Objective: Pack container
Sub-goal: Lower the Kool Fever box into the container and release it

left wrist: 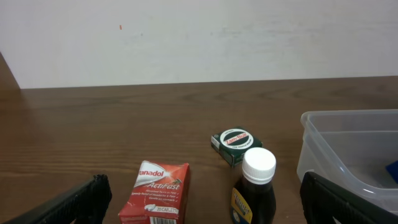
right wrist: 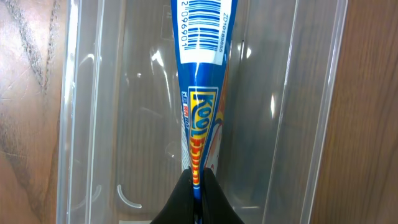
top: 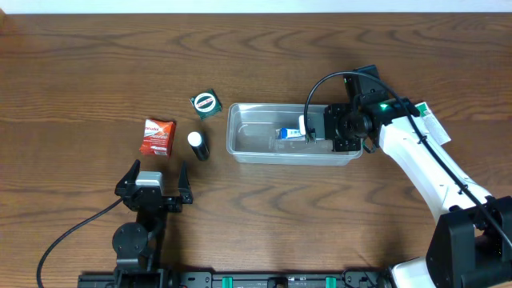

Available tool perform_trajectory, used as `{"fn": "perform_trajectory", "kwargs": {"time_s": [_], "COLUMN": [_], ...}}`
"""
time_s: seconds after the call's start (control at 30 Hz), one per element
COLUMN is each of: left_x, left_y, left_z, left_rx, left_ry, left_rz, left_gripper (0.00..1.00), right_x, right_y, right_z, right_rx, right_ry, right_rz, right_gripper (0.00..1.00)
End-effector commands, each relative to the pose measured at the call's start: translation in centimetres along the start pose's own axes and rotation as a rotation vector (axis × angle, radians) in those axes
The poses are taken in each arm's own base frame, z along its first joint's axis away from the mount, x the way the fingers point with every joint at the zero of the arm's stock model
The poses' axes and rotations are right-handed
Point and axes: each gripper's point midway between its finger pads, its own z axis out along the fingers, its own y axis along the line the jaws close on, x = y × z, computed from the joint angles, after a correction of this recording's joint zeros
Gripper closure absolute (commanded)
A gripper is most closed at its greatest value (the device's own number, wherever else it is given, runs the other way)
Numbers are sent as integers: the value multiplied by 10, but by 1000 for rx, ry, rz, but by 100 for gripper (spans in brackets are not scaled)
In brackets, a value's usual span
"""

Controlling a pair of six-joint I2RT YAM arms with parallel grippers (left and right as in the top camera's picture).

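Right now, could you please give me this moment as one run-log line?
right claw shut on blue packet inside container | left claw open, empty | red box, green box, bottle outside

You had a wooden table carrying a red packet, a green box, a white-capped bottle and the container, all apart.

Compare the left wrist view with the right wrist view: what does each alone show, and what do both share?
Left wrist only: red cardboard Panadol box, small green box with round white label, dark white-capped bottle. Right wrist only: right gripper shut on the blue barcoded packet, its print readable. Both: clear plastic rectangular container, brown wooden table; the left view catches only a blue sliver of the packet.
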Motion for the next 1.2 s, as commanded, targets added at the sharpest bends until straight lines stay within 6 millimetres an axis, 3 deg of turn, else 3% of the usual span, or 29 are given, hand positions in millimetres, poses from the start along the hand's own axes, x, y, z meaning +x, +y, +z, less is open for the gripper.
{"fn": "perform_trajectory", "kwargs": {"time_s": [0.0,0.6,1.17], "left_x": [16,16,16], "left_y": [-3,-3,-3], "left_z": [1,1,1], "left_rx": [18,18,18], "left_ry": [52,52,52], "left_rz": [3,3,3], "left_gripper": [2,2,2], "right_x": [-8,-6,-5], "right_y": [4,2,2], "right_z": [2,3,8], "right_rx": [-12,-5,31], "right_ry": [-31,-18,136], "right_rz": [-23,-24,-63], "right_gripper": [99,99,99]}}
